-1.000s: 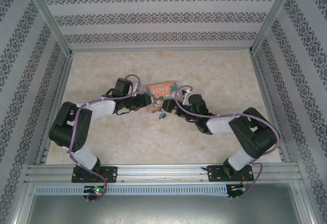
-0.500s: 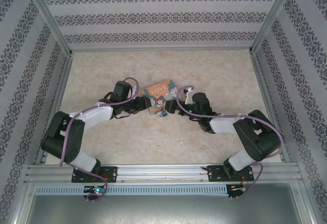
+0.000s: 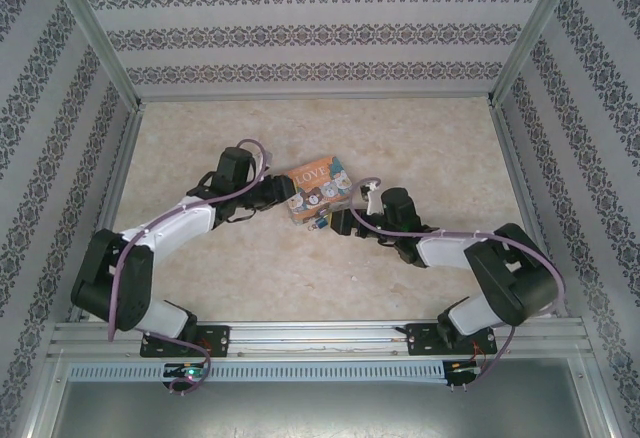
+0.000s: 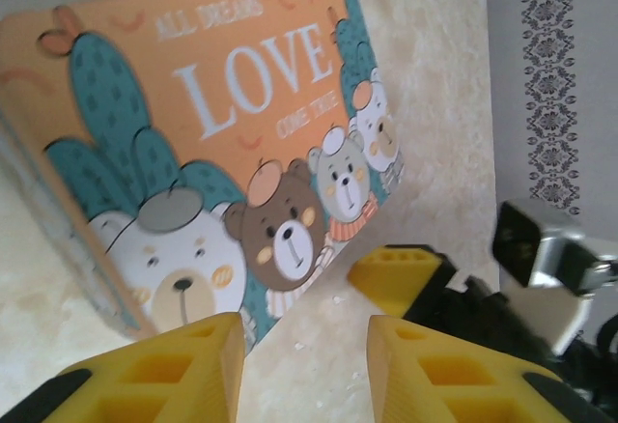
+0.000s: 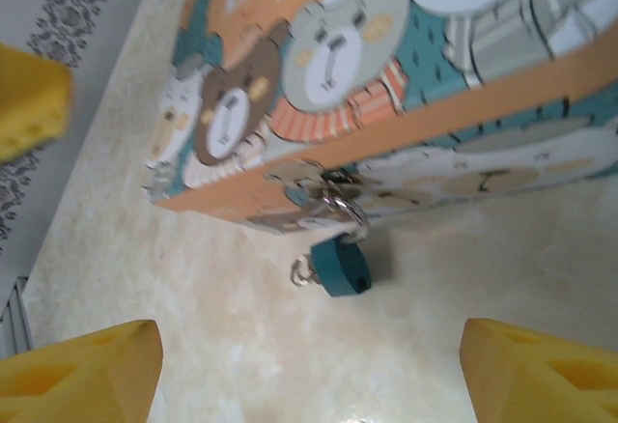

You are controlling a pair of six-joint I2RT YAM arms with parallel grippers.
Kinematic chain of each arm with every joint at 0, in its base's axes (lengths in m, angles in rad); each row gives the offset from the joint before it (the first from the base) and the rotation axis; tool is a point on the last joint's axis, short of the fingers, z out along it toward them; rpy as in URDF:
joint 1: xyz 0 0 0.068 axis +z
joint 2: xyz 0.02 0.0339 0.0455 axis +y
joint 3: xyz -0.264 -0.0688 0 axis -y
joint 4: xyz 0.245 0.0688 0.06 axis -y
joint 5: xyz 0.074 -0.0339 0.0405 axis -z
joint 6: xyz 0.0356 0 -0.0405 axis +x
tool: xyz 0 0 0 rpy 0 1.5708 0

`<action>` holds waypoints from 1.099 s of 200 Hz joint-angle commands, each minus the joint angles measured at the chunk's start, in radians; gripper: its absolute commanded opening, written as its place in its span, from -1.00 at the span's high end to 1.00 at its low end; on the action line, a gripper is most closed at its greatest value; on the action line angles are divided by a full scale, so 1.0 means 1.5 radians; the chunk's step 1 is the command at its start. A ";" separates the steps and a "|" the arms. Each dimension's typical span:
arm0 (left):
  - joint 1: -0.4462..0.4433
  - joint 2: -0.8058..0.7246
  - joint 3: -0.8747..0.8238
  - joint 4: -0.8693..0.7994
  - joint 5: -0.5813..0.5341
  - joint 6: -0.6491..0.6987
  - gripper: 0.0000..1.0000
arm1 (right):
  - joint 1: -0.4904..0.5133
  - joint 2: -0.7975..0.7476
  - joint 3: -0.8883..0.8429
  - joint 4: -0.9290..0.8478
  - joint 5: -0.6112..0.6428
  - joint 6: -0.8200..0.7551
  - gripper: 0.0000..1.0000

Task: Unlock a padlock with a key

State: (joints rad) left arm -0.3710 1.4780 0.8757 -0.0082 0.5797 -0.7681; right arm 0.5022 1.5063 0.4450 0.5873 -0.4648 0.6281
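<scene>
Remote insp. note: I see the teal padlock (image 5: 343,267) hooked thru the hasp (image 5: 311,180) on the front wall of the LOVE tin (image 5: 386,75), its body down on the marbled tabletop (image 5: 454,288). R gripper (image 5: 309,355) sits low in front of the lock, fingers spread wide, nothing btwn them, the lock well apart from both tips. L gripper (image 4: 304,346) is just short of the tin's corner, fingers parted w/ a narrower gap, empty. Top view: tin mid-table, one claw at each end.

Glossy printed tin (image 4: 241,124), matt teal padlock (image 5: 344,270), smooth marbled tabletop (image 5: 415,336)
</scene>
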 commanded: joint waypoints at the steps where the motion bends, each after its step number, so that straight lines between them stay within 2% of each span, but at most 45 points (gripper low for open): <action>1: -0.011 0.029 0.047 -0.011 0.025 0.001 0.28 | 0.012 0.030 0.029 0.032 -0.020 -0.001 -0.58; 46: -0.021 0.105 0.107 -0.018 0.043 0.016 0.33 | 0.020 0.089 0.057 0.080 -0.027 0.002 -0.52; 90: -0.037 0.156 0.135 -0.019 0.027 0.028 0.39 | 0.023 0.146 0.071 0.145 -0.045 0.026 -0.43; 220: -0.042 0.189 0.086 0.005 0.023 0.019 0.41 | 0.025 0.247 0.073 0.286 -0.086 0.065 -0.32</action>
State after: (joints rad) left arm -0.4202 1.7405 1.0370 0.0044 0.6209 -0.7448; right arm 0.5282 1.8450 0.5411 0.9409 -0.5678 0.7082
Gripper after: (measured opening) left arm 0.295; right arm 0.663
